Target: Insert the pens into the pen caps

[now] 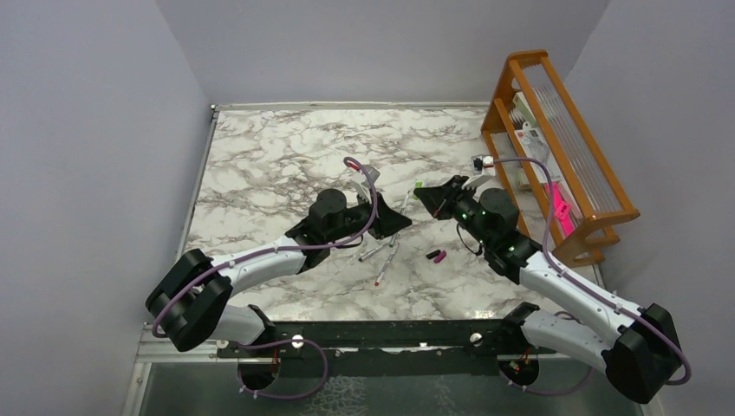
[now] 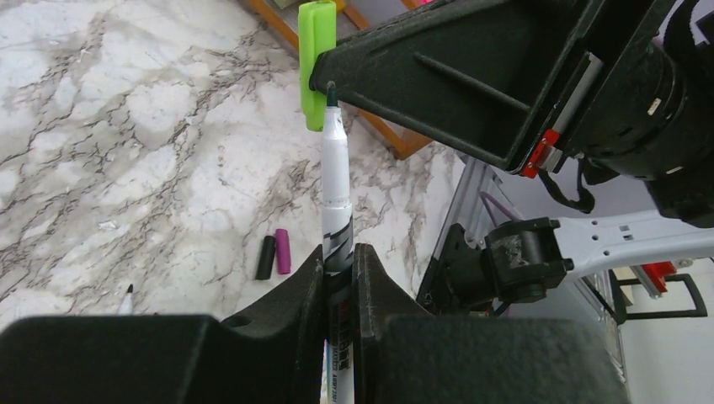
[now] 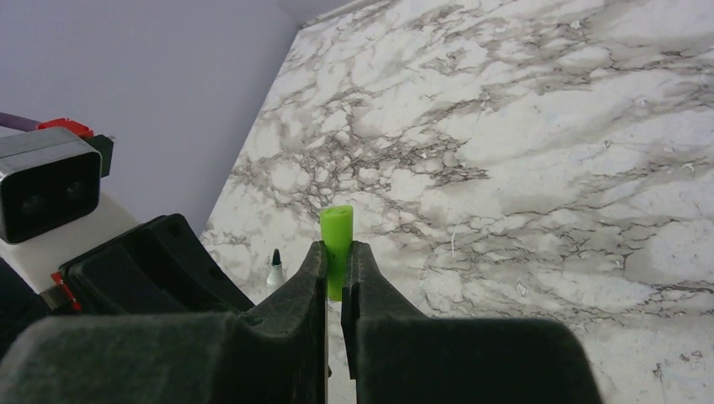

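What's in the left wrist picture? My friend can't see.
The left claw grips a marker pen, its tip beside a green cap pinched in the right claw. A black cap and a magenta cap lie together on the marble table.

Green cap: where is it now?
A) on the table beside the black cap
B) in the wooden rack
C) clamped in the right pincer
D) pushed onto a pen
C: the right wrist view shows the green cap pinched in the right pincer, with the pen in the left pincer beside it, not inside.
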{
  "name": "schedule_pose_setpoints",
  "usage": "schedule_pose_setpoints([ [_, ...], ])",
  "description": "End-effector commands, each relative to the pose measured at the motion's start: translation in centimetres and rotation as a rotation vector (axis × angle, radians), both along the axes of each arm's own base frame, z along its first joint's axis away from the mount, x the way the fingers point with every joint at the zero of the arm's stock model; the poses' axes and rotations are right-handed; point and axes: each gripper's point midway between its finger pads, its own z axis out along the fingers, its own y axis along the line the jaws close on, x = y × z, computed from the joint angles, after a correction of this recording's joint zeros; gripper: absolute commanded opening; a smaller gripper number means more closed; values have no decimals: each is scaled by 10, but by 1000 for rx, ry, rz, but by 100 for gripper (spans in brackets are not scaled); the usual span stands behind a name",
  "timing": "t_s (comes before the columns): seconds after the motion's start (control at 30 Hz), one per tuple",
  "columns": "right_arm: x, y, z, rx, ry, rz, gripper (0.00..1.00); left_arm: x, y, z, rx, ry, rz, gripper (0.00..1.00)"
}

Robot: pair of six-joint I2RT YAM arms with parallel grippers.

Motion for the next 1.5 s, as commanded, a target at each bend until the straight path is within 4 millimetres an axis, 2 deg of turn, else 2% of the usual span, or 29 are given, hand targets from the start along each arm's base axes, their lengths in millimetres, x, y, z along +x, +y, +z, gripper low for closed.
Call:
schedule_pose_setpoints([
  [0.0, -8, 5, 31, 69, -131, 45, 1, -6, -9, 21, -60, -25, -45, 0],
  [0.17, -10, -3, 37, 98, -157, 13, 2, -11, -12, 20, -68, -20, -55, 0],
  [0.57, -10, 0, 45, 122, -181, 26, 1, -15, -19, 27, -89, -38, -92, 0],
  [1.47, -20, 12, 38, 100, -177, 120, 1, -16, -17, 23, -84, -45, -81, 0],
])
